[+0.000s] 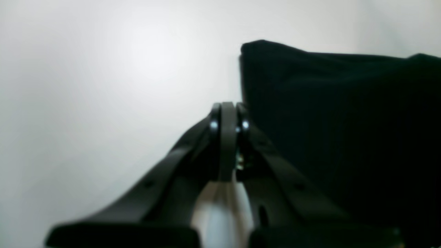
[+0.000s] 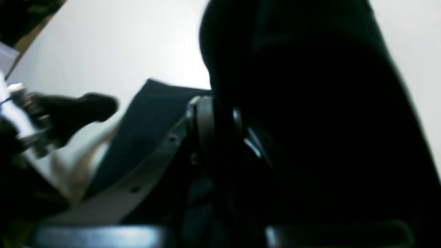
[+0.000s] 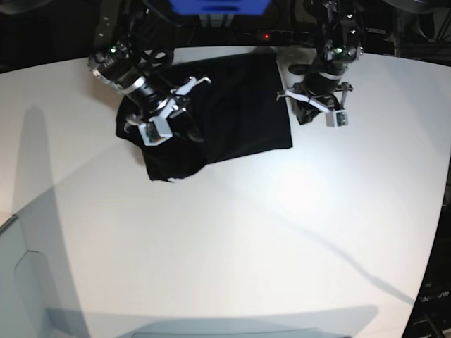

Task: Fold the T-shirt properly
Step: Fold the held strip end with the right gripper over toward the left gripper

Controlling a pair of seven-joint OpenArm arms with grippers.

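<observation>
The black T-shirt (image 3: 232, 105) lies partly folded on the white table, plain side up, with no print showing. My right gripper (image 3: 184, 128) is over the shirt's bunched left part. In the right wrist view its jaws (image 2: 213, 110) are shut on a raised fold of the black cloth (image 2: 310, 120), which drapes to the right. My left gripper (image 3: 304, 114) is just off the shirt's right edge. In the left wrist view it (image 1: 227, 113) is shut with nothing between the fingers, beside the shirt's edge (image 1: 330, 113).
The white table (image 3: 246, 232) stretches wide toward the front. A blue object (image 3: 218, 5) and dark equipment stand at the back edge. A grey surface (image 3: 17, 282) is at the front left. A dark arm part (image 2: 79, 108) shows in the right wrist view.
</observation>
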